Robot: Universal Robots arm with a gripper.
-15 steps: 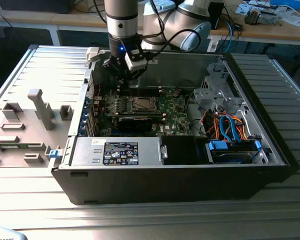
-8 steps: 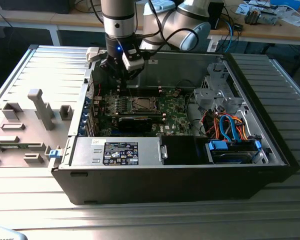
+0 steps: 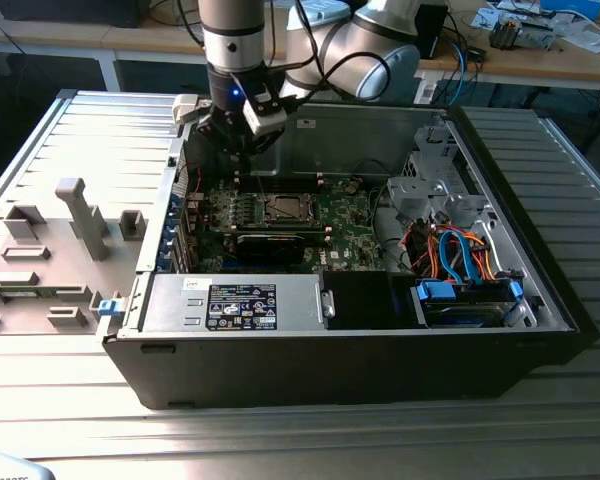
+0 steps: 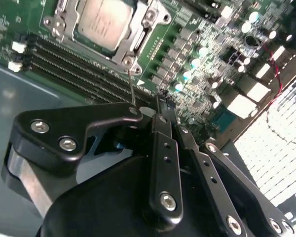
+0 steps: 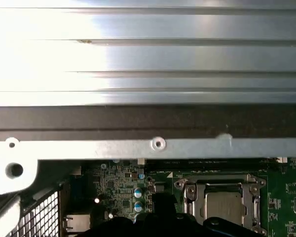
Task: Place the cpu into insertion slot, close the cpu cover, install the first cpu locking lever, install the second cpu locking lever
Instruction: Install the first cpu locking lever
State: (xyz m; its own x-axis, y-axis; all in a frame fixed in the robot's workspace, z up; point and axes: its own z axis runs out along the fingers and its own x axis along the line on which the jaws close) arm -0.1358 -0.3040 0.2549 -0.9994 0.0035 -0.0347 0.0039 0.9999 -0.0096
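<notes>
Now | tool (image 4: 160,106) shut, holding nothing | cpu (image 4: 104,19) seated under cpu cover (image 5: 222,190)

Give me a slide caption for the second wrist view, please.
Black gripper hovering above a green motherboard, its silver-grey square cpu seated under the thin silvery metal cpu cover.

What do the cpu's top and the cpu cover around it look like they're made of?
The cpu top looks like brushed metal, pale silver-grey, with a soft, matte sheen. The cpu cover around it looks like stamped sheet metal, brighter, with sharper glints along its bent edges. The exact alloys cannot be told.
</notes>
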